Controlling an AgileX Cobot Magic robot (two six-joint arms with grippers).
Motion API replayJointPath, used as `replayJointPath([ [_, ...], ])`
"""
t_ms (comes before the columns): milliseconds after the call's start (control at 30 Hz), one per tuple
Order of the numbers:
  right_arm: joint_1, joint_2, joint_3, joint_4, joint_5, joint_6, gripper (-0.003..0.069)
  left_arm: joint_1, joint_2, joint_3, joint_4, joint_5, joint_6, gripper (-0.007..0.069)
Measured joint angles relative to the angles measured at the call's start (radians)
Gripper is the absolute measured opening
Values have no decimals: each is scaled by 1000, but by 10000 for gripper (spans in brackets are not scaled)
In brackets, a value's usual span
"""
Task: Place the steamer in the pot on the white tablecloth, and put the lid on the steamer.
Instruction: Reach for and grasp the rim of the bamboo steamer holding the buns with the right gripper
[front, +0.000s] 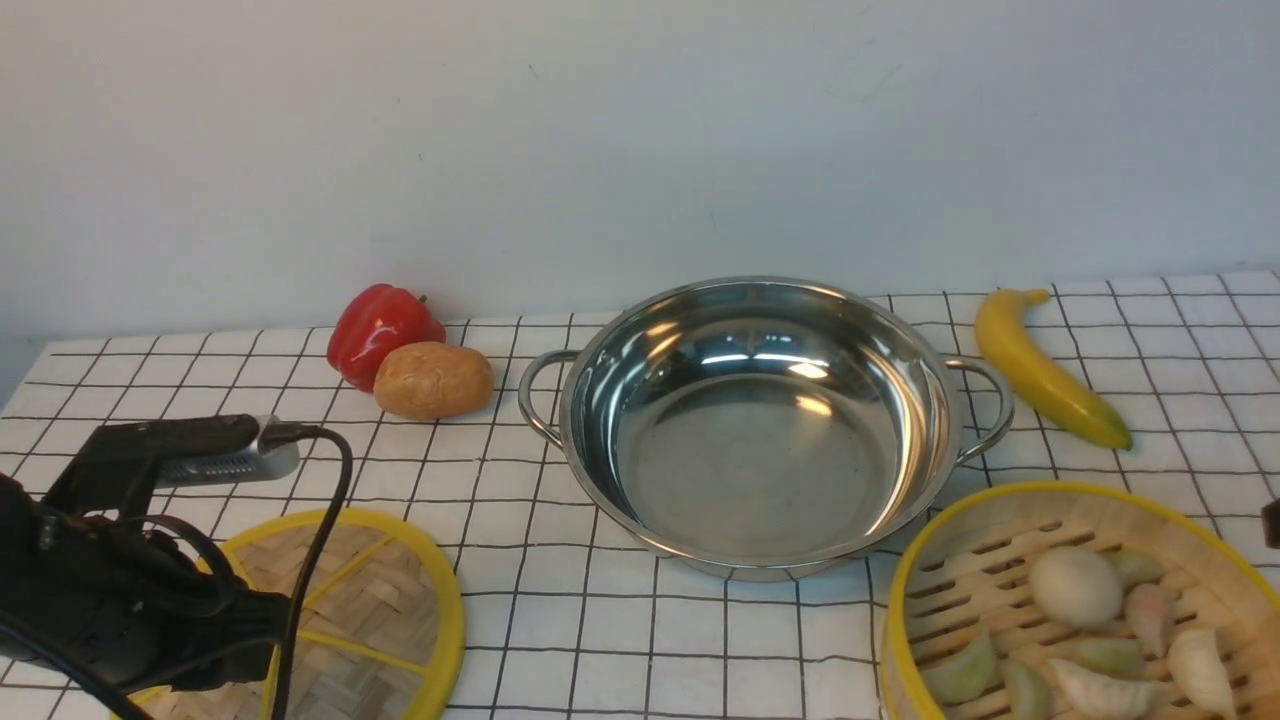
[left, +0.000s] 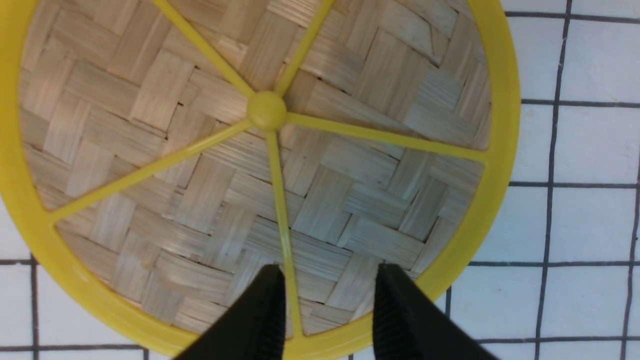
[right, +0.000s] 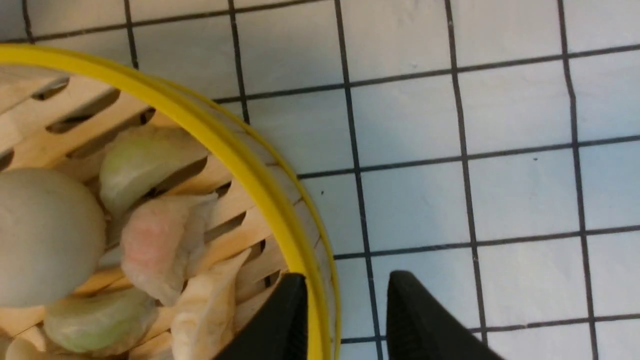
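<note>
Right gripper (right: 347, 275): jaws spread, nothing between them; in the wrist view one fingertip overlaps the yellow rim, the other shows over bare cloth. Contact with the wall: cannot tell. Left gripper (left: 325, 270): jaws also spread, above the lid (left: 266, 111), nothing pinched.

Steamer (front: 905, 610): near right of the scene, flat on the cloth (front: 640, 640), a round egg (front: 1075, 587) and garlic (front: 1200, 670) inside. My right arm is the nearer one. Round basket, no long axis; what counts is the run of the wall at the grip. From the right jaws the basket's body lies to the left, its right wall by the fingers.

Pot (front: 760, 470): centre, farther off and left of the steamer, empty. Lid at near left, under my left arm.

Judgement: steamer first. I would straddle that wall, one finger inside, then lift level; a one-sided hold may tip the load.
</note>
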Motion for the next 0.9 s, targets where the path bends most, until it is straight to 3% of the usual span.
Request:
replayJointPath([
  [267,0,0,0,84,47,-88,242,0,0,0,0,0,0,243],
  [900,0,55,0,90,72,-101,242,0,0,-2,0,0,6,243],
])
